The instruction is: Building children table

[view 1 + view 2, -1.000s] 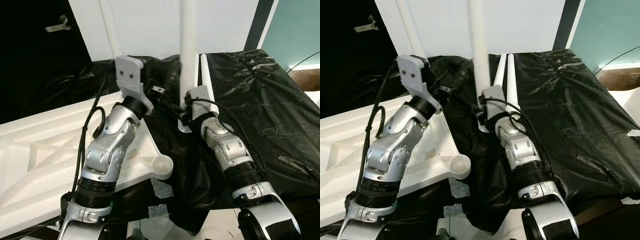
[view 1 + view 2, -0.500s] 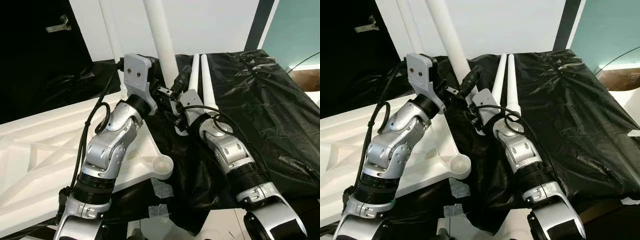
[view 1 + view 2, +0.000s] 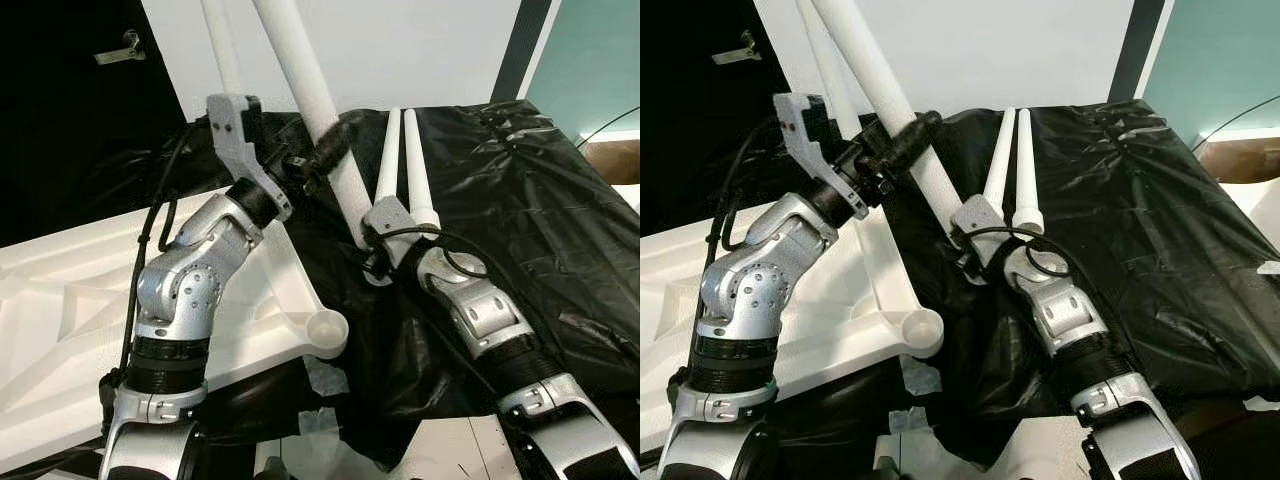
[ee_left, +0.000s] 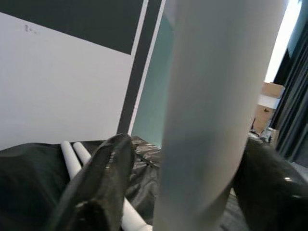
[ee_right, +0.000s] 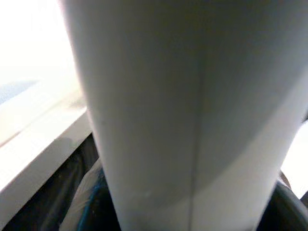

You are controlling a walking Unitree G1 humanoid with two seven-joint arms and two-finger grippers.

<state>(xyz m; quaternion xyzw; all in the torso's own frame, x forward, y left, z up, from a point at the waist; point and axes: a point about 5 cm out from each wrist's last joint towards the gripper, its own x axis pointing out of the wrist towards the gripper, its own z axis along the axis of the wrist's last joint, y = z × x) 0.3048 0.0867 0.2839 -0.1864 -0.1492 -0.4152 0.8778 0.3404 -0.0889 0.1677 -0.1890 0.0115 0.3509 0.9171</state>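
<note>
Now white table leg [image 3: 310, 95], tilted, smooth.

The held table leg [image 3: 305, 85] looks like smooth, matt white plastic, as do the 2 spare legs [image 3: 405, 165] and the ribbed tabletop [image 3: 60, 300]. The sheet [image 3: 520, 200] under them is thin black plastic film, glossy and crinkled. The left gripper [image 3: 325, 155] has shiny black fingers [image 4: 98, 178]; both arms are brushed silver metal.
</note>
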